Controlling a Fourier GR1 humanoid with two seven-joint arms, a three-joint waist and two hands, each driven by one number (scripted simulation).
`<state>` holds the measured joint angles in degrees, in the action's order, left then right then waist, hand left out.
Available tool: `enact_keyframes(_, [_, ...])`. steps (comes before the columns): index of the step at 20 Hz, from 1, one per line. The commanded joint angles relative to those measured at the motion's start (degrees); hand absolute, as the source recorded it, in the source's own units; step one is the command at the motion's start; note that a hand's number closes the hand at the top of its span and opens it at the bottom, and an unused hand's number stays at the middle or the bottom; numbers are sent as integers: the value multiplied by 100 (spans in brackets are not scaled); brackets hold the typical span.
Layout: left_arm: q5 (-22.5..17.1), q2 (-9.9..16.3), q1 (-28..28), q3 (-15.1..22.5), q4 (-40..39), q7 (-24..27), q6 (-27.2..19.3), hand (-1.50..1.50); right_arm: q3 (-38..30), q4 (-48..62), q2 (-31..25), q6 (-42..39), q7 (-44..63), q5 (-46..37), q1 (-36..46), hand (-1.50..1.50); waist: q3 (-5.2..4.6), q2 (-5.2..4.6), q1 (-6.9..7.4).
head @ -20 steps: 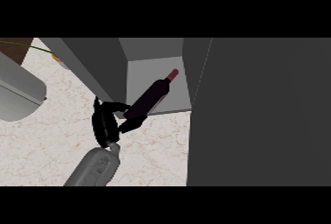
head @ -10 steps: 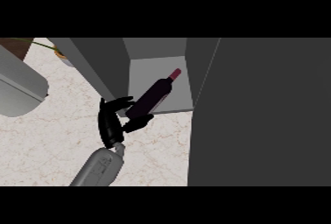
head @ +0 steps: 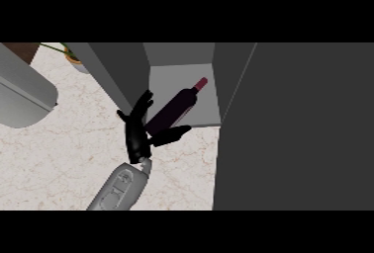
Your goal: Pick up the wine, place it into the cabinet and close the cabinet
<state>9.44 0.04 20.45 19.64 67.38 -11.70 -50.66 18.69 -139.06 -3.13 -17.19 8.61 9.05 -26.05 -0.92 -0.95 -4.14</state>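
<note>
We see only one hand [head: 137, 141], black, at the end of a grey forearm [head: 119, 187] that rises from the lower edge of the head view; which of the robot's arms it is we cannot tell for certain, though it comes in left of centre, so we take it for the left hand. The other hand does not show at all. To the right of the hand a broad dark grey panel [head: 300, 128] fills the view from top to bottom and hides whatever lies behind it; it looks like the cabinet door, but we cannot be sure.

Under the hand spreads the pale marbled bench [head: 66, 158]. Up and to the left of the hand a large grey rounded body [head: 22, 101] is cut off by the picture's edge, and we cannot name it. Farther up, a small potted plant [head: 73, 58] is half hidden behind the cabinet's grey side wall [head: 110, 74].

Just above and right of the hand the cabinet [head: 208, 106] stands open, with a pale floor inside. The wine bottle [head: 175, 107] lies tilted there, its reddish neck pointing up and away from the hand, its dark base toward the palm. The hand is spread wide, fingers straight along the bottle's left side and thumb below its base; whether they touch it we cannot tell.
</note>
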Motion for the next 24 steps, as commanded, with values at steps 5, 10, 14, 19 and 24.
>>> enact_keyframes(5, [-636, -4, 654, 246, 956, 1256, 919, -150, 155, -452, 67, 235, 226, -71, -117, -150, 65, 114, 196])
enact_keyframes(10, [-1384, -4, 289, 479, 1404, 1779, 1130, -150, 72, -692, -38, 380, 551, -92, -93, -150, 76, 103, 301])
enact_keyframes(14, [-1433, 223, -555, 535, 2151, 1916, 1703, -150, 210, -1006, -29, 616, 696, -429, -220, -150, 84, 123, 400])
enact_keyframes(19, [-1261, 465, -999, 722, 2694, 1854, 1922, -150, -186, -1085, -252, 616, 1000, -76, -22, -150, 91, 110, 411])
enact_keyframes(24, [-1668, 1026, -1630, 202, 3381, 1920, 2453, -150, -215, -1104, -376, 405, 624, -101, -299, -150, 92, 111, 405])
